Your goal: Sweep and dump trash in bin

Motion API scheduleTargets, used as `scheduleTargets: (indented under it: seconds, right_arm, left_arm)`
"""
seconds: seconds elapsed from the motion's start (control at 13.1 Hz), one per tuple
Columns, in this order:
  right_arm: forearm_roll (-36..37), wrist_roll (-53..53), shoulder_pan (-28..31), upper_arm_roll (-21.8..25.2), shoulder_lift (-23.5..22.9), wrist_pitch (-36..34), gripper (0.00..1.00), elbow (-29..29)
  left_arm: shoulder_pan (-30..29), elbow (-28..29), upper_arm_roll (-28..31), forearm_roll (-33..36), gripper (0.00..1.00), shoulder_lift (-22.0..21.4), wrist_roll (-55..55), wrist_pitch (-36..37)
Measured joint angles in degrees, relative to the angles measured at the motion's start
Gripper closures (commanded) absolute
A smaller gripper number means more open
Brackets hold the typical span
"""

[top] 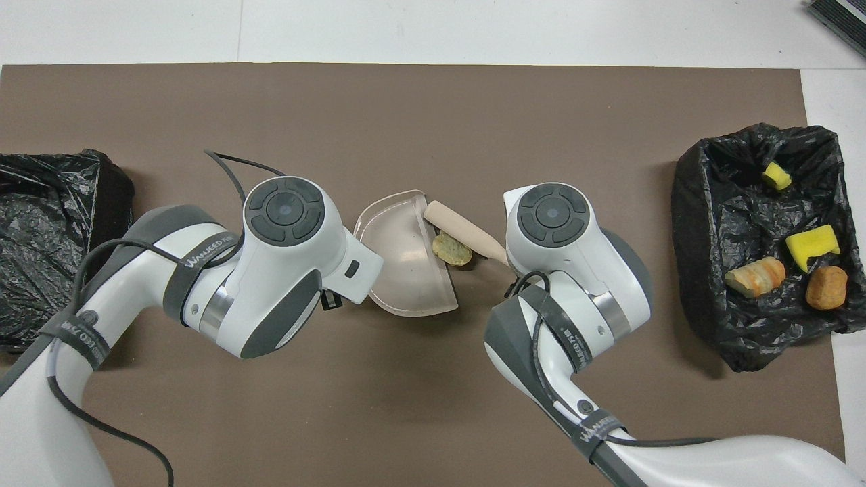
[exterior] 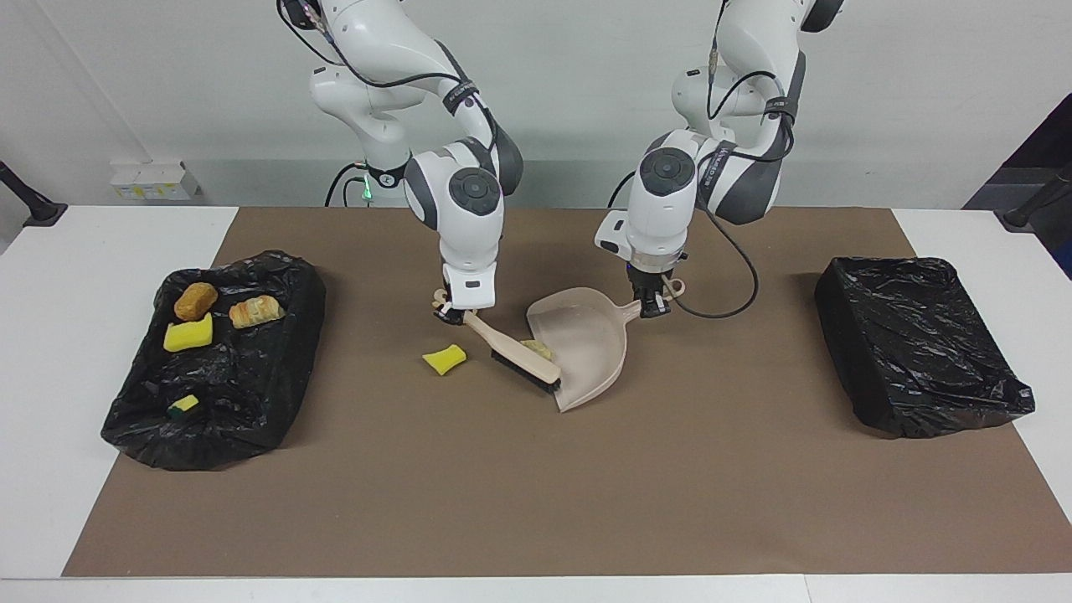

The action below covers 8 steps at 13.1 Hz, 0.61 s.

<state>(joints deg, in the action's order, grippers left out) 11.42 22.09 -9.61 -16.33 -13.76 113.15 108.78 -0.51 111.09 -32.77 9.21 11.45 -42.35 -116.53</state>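
The brown mat (exterior: 536, 502) covers most of the white table (exterior: 100, 251), with a pale wall above the robots' end. Two black bag-lined bins stand on it: the bin at the left arm's end (exterior: 917, 343) shows only its liner, while the bin at the right arm's end (exterior: 218, 360) holds four pieces of trash, namely an orange-brown lump (exterior: 195, 301), a striped beige chunk (exterior: 255, 311), a large yellow sponge bit (exterior: 188, 335) and a small yellow bit (exterior: 182, 405). Mid-mat, the left gripper (exterior: 653, 306) is clamped on the handle of the one beige dustpan (exterior: 586, 343), which sits tilted with its mouth toward the right arm's end. The right gripper (exterior: 450, 311) is clamped on the handle of the one brush (exterior: 515, 356), whose bristle end lies at the pan's mouth. One pale beige chunk (top: 451, 249) rests at the pan's lip beside the brush. One yellow sponge bit (exterior: 445, 359) lies on the mat, just beside the brush, below the right gripper.
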Motion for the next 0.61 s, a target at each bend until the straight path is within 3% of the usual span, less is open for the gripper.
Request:
scheduleTargets:
  seconds: [0.38, 0.61]
  right_arm:
    - [-0.2, 0.6, 8.1, 0.4, 4.0, -8.0, 1.0, -1.9]
    - [-0.7, -2.7, 12.1, 0.5, 5.9, -10.8, 1.0, 0.8]
  left_arm:
    - [0.0, 3.7, 0.0, -0.7, 1.0, -0.9, -0.2, -4.1]
    - [0.0, 4.4, -0.2, -1.2, 1.0, -1.2, -0.2, -4.1]
